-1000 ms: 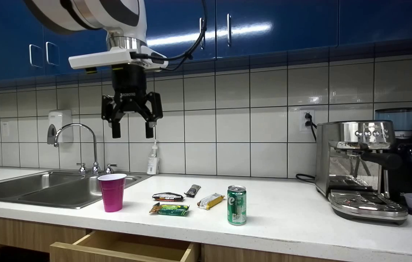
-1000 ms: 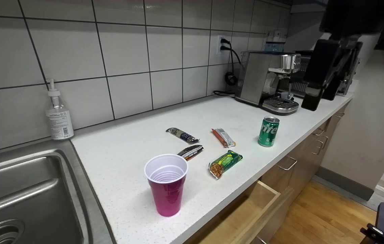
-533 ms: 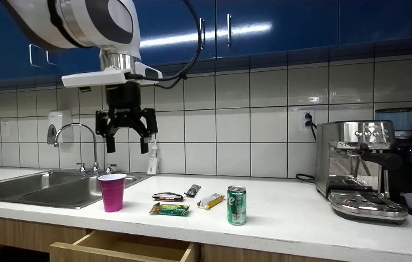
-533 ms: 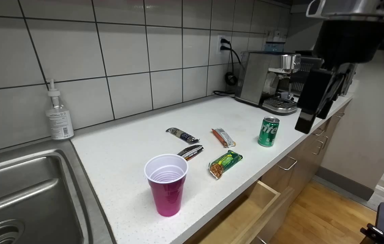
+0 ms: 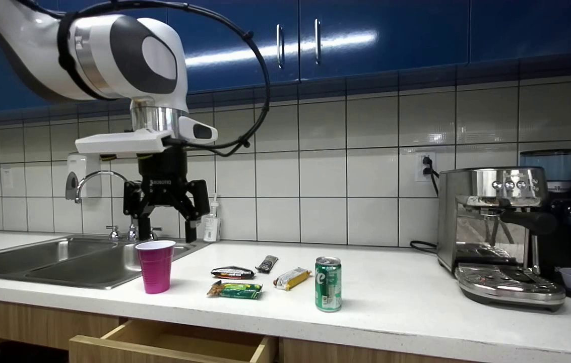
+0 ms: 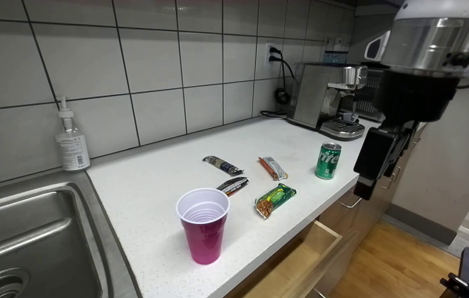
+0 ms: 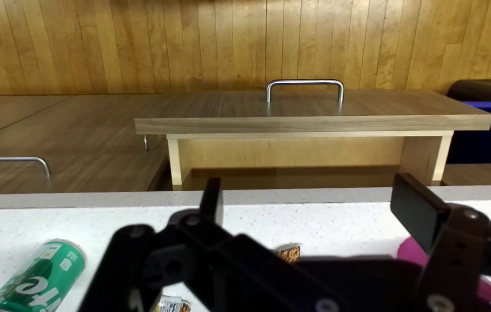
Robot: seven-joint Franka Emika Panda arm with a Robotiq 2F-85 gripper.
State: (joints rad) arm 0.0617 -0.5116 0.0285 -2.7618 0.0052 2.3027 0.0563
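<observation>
My gripper [image 5: 168, 232] hangs pointing down with its jaws wide apart and nothing between them. In an exterior view it lines up just above the magenta cup [image 5: 155, 267], while in an exterior view the gripper [image 6: 377, 180] appears out by the counter's front edge. The wrist view puts both fingers [image 7: 416, 212] before the pulled-out drawer [image 7: 245, 124], which shows beyond the counter edge. The cup stands upright, partly hidden behind a finger in the wrist view. A green snack packet [image 6: 275, 200] lies on the counter, mostly covered by the gripper in the wrist view.
A green soda can [image 5: 328, 285] stands upright on the counter. Near it lie a yellow-wrapped bar [image 5: 293, 279], a dark slim bar [image 5: 267, 264] and a dark red-edged bar [image 5: 233, 273]. A sink [image 5: 88, 282], soap bottle [image 6: 73, 149] and espresso machine [image 5: 492, 222] flank them.
My gripper has come down steadily, drifting slightly left in an exterior view, its jaws staying wide. The cup, can, bars and drawer have not moved.
</observation>
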